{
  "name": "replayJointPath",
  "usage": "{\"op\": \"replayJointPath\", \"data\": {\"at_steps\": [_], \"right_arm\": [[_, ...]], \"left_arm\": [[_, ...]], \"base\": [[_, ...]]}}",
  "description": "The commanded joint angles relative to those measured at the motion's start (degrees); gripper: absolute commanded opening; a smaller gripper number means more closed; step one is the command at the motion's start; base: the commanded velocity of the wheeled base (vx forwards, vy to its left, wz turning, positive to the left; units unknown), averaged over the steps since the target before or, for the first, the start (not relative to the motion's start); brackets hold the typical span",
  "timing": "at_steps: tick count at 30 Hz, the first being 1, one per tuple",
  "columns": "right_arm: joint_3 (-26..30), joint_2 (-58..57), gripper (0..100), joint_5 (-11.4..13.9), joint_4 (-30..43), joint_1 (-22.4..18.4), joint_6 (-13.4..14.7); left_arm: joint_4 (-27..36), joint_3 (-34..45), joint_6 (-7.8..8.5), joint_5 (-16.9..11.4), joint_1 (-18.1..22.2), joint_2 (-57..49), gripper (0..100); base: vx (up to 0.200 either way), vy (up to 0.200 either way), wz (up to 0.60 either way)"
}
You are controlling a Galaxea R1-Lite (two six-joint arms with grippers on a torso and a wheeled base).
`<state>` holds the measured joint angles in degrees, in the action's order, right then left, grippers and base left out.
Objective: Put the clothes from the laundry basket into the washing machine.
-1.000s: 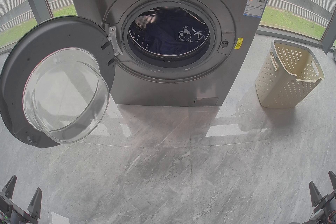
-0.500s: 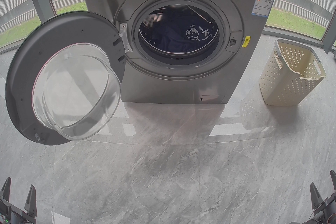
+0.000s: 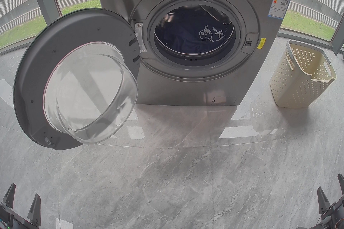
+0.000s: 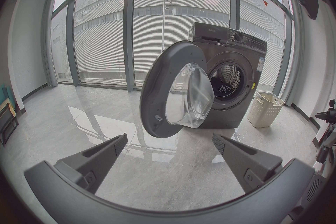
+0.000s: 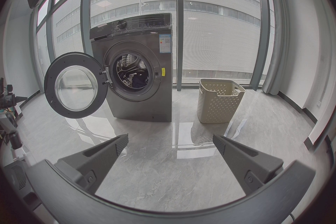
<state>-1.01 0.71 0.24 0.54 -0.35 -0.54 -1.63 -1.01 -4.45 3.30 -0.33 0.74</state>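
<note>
Already in the drum lies a dark navy garment (image 3: 193,34) with a white print, heaped toward the bottom of the round opening; the right wrist view also shows it as a dark bundle (image 5: 138,79) low in the drum. The washing machine (image 3: 200,86) is a grey front-loader standing on the floor, with clear film wrinkled over its top panel, a blue-and-white label at the upper corner of its front on the robot's right, and 1 small yellow sticker just beside the door latch. Its door (image 3: 36,72) is hinged on the robot's left and swung wide open, with the clear domed glass facing the robot.

The laundry basket (image 3: 290,86), cream plastic with perforated walls and a handle slot, stands upright on the floor to the right of the machine, near it but not touching.

The left gripper (image 3: 25,191) sits low at the near left, above the floor and well apart from the machine, and its 2 dark fingers are spread wide with nothing between them, as its own wrist camera confirms (image 4: 168,137). The right gripper (image 3: 329,183) sits low at the near right, likewise spread and holding nothing (image 5: 169,137).

Glossy grey marble floor tiles (image 3: 179,176) stretch between the robot and the machine. Tall windows (image 5: 217,32) with dark frames stand behind the machine.
</note>
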Motion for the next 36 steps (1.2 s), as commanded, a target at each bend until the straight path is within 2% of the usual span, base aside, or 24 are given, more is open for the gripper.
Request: {"op": "replayJointPath", "data": {"at_steps": [1,20,28,30,32,34,36], "right_arm": [[0.92,-0.71,100,0.02,0.08,0.00,0.01],[0.92,-0.71,100,0.02,0.08,0.00,0.01],[0.92,-0.71,100,0.02,0.08,0.00,0.01],[0.92,-0.71,100,0.02,0.08,0.00,0.01],[0.92,-0.71,100,0.02,0.08,0.00,0.01],[0.92,-0.71,100,0.02,0.08,0.00,0.01],[0.92,-0.71,100,0.02,0.08,0.00,0.01]], "left_arm": [[-0.04,1.01,-0.03,0.04,-0.02,-0.74,100],[-0.04,1.01,-0.03,0.12,-0.02,-0.74,100],[-0.83,1.01,-0.30,0.56,0.15,-0.74,100],[-1.44,-3.65,-0.38,1.00,0.15,-0.74,100],[-0.56,-8.66,-0.30,0.39,-0.02,-0.30,100],[3.74,-17.18,-0.12,-3.39,-0.55,6.64,100],[4.89,-20.43,-0.12,-8.31,-0.46,12.97,100]], "base": [[0.000,0.200,0.00],[0.000,0.200,0.00],[0.000,0.000,0.00],[0.000,0.000,0.00],[0.000,0.000,0.00],[0.000,0.000,0.00],[0.000,0.000,0.00]]}}
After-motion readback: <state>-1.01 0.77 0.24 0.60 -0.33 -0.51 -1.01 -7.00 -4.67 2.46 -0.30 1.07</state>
